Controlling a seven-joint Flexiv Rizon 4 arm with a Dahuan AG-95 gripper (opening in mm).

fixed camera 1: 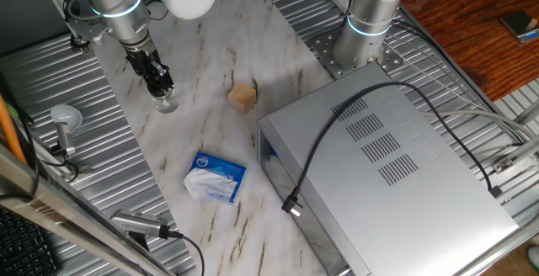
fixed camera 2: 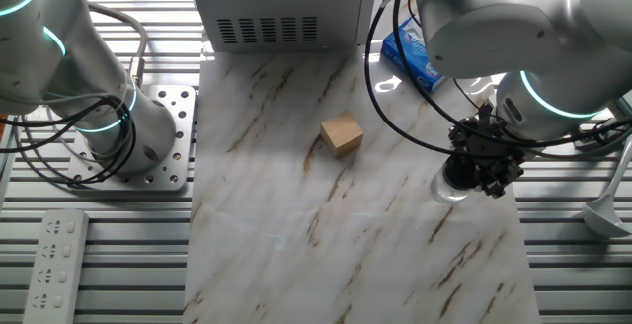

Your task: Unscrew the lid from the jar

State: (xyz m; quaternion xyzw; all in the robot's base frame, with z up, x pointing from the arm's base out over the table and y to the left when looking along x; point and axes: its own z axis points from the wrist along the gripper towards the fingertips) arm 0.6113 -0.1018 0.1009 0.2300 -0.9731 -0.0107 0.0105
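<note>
The jar (fixed camera 1: 167, 102) is a small clear glass cylinder standing on the marble board near its far left edge; in the other fixed view the jar (fixed camera 2: 447, 188) is at the right. My gripper (fixed camera 1: 160, 84) comes straight down onto its top, and its black fingers (fixed camera 2: 486, 171) close around the black lid. The lid itself blends with the fingers and is mostly hidden between them. The jar stands upright on the board.
A tan cube (fixed camera 1: 242, 97) sits mid-board, right of the jar. A blue-and-white packet (fixed camera 1: 216, 177) lies nearer the front. A large grey metal box (fixed camera 1: 387, 167) with a black cable fills the right side. A second arm's base (fixed camera 2: 138, 136) is bolted beside the board.
</note>
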